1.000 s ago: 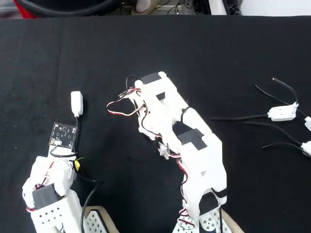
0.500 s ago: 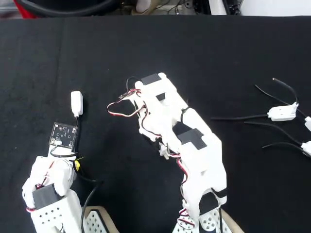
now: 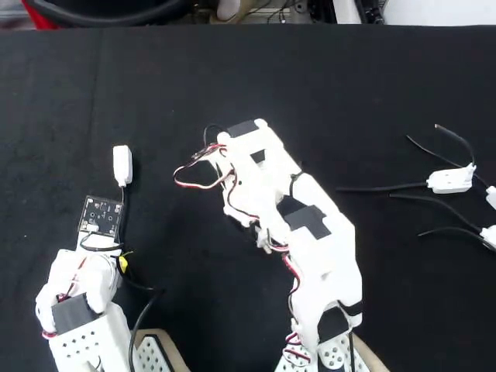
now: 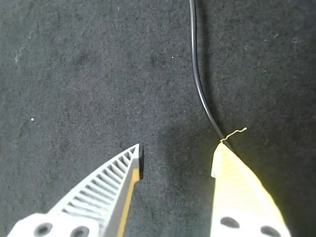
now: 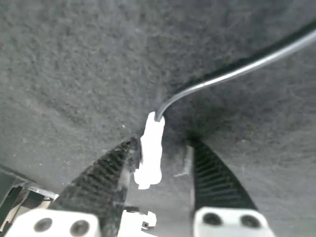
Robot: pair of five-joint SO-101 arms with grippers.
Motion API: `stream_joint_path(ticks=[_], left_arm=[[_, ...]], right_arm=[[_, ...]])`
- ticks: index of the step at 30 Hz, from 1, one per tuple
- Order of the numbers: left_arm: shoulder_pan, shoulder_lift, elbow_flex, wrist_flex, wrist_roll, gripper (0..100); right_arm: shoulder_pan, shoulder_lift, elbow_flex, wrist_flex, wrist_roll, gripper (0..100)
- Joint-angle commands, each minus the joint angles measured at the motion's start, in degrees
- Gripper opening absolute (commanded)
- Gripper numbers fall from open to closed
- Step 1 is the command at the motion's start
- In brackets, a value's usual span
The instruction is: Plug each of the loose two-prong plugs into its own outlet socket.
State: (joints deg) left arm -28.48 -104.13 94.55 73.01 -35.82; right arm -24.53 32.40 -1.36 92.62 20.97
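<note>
My right gripper (image 5: 162, 148) points down at the black table, near the table's middle under its arm (image 3: 256, 155). Its black fingers straddle a small white two-prong plug (image 5: 151, 148) with a black cable (image 5: 237, 69). The plug rests against one finger (image 5: 118, 163), and a gap shows to the other, so the gripper is open. At the near left, my left gripper (image 4: 177, 153) stands open over bare cloth. A thin black cable (image 4: 197, 74) passes under its yellow fingertip (image 4: 224, 155). This cable leads to a white plug (image 3: 122, 164) just beyond the left arm (image 3: 81, 294).
Three more white plugs or sockets with black leads lie at the table's right edge (image 3: 449, 180), (image 3: 490, 232), (image 3: 491, 198). Loose servo wires (image 3: 194, 172) hang beside the right arm. The black cloth (image 3: 155, 85) covers the whole table.
The right arm's wrist has shifted slightly to the right and toward the near edge. The left arm and the plugs on the table have not moved.
</note>
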Motion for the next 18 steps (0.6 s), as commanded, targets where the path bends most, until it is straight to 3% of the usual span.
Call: stream_joint_path(ticks=[1, 6, 9, 18], left_arm=[[-0.5, -0.3, -0.4, 0.1, -0.5, 24], [-0.4, -0.3, -0.4, 0.1, -0.5, 24], [-0.3, -0.3, -0.4, 0.1, -0.5, 24], [-0.2, -0.3, -0.3, 0.1, -0.5, 24]], right_arm=[[0.2, -0.3, 0.0, -0.4, 0.1, 12.1], [0.2, -0.4, 0.0, -0.4, 0.1, 11.2], [0.2, -0.6, 0.0, -1.5, 0.1, 5.4], [-0.3, -4.4, 2.3, -0.8, 0.3, 4.7]])
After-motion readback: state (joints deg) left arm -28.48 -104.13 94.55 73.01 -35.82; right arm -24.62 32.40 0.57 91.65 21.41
